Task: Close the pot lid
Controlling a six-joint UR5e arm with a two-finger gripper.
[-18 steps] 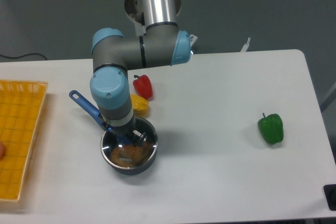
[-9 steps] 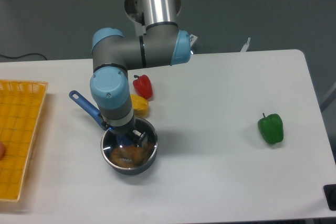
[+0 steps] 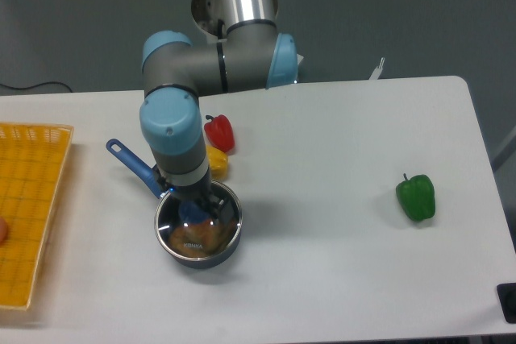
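My two-finger gripper (image 3: 196, 205) hangs straight down from the grey and light-blue arm (image 3: 173, 130) over the small round dark saucepan (image 3: 198, 252) near the front left of the white table (image 3: 339, 142). The round clear glass lid with its thin metal rim (image 3: 197, 234) sits level on the saucepan's mouth, covering it, and the lid's blue centre knob (image 3: 193, 212) shows directly beneath my fingertips. My fingers are open and released from the knob. The saucepan's long blue handle (image 3: 131, 163) points away to the back left. Just behind the saucepan lie a yellow pepper (image 3: 216, 162) and a red pepper (image 3: 220, 132); a green pepper (image 3: 416, 196) sits well apart to the right, and an orange mesh tray (image 3: 28, 207) lies at the left edge
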